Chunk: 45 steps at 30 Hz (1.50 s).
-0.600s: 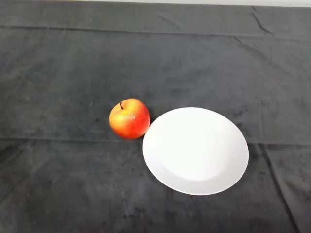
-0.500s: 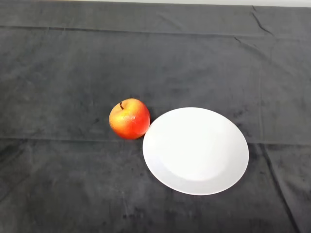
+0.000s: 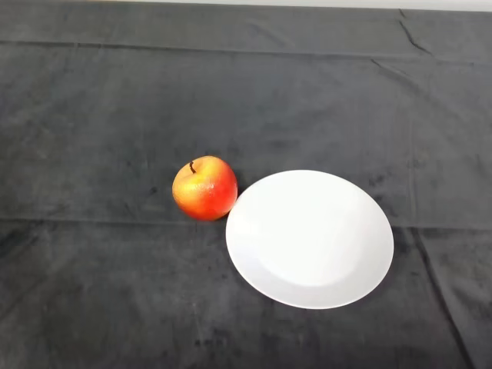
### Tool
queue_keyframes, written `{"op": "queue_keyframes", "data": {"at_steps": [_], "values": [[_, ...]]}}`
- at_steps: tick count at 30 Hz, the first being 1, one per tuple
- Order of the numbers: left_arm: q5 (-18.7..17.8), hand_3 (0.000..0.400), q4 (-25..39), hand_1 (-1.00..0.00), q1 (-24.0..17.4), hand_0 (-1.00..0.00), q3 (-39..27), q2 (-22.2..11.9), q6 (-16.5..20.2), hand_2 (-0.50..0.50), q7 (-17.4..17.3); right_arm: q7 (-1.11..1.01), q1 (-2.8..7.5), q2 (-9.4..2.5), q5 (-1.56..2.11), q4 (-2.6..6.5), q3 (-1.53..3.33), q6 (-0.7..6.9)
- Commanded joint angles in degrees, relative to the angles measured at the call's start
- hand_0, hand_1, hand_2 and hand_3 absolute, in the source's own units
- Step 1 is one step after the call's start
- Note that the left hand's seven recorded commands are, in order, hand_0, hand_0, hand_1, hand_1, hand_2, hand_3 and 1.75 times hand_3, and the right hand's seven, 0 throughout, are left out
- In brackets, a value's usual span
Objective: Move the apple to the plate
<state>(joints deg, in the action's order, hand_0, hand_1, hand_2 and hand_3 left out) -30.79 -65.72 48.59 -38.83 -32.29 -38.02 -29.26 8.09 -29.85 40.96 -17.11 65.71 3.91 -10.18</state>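
From my seat I see the dark cloth (image 3: 92, 115) covering the whole table, creased in a few long lines. Left of centre, the apple (image 3: 204, 188) sits upright on the cloth, red and orange with a yellowish patch, its short stem pointing up. Just beside it on the right lies the white plate (image 3: 310, 238), bare, its far-left rim almost touching the apple's side. The apple is on the cloth, not on the plate.
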Motion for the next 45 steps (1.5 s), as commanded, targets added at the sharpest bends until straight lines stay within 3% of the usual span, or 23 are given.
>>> {"op": "queue_keyframes", "data": {"at_steps": [1, 22, 35, 45], "values": [[0.8, 0.0, -1.69, 0.0, 3.76, 0.0, 0.89, -0.47, -0.47, 0.0, -0.48, -1.07, 4.02, -1.82, -1.65, 2.74, 1.93, 0.53], [2.86, 0.0, -2.11, 0.0, 1.58, 0.0, 2.73, 1.94, -1.93, 0.0, 0.04, -1.07, 4.05, -1.82, -1.64, 2.69, 1.92, 0.56], [4.03, 0.0, -2.8, 0.0, -4.39, 0.0, 4.29, 5.24, -1.86, 0.0, -2.01, -1.08, 4.1, -1.82, -1.62, 2.59, 1.91, 0.61], [6.44, 0.0, -3.54, 0.0, -7.97, 0.0, 6.69, 8.0, -1.39, 0.0, -1.1, -1.1, 4.15, -1.82, -1.6, 2.48, 1.9, 0.66]]}}
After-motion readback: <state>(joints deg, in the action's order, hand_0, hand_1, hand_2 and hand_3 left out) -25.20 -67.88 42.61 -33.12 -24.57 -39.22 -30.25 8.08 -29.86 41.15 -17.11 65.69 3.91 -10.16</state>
